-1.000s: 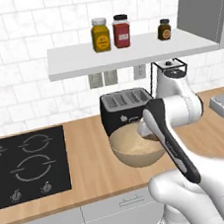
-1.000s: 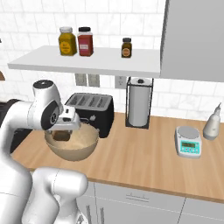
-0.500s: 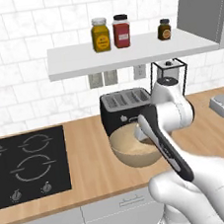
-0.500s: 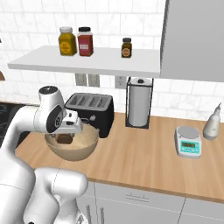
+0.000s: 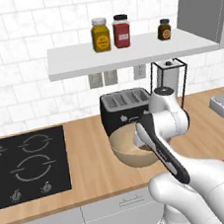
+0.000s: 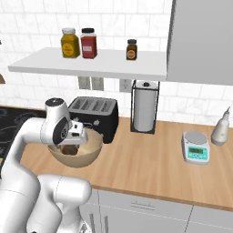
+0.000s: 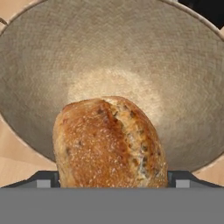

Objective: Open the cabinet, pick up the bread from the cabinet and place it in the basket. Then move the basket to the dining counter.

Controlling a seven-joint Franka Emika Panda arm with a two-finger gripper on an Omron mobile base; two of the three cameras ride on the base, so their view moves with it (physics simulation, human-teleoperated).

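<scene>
My two dark fingers (image 7: 112, 180) stand spread wide, one on either side of the golden-brown crusty bread (image 7: 109, 142), which sits between them inside the round tan woven basket (image 7: 183, 65). I cannot tell whether the pads touch the crust. The basket (image 5: 131, 151) rests on the light wood counter (image 5: 86, 152), just in front of the black four-slot toaster (image 5: 125, 105) and to the right of the black cooktop (image 5: 26, 164). My hand hangs over the basket (image 6: 75, 152) in the right base view.
</scene>
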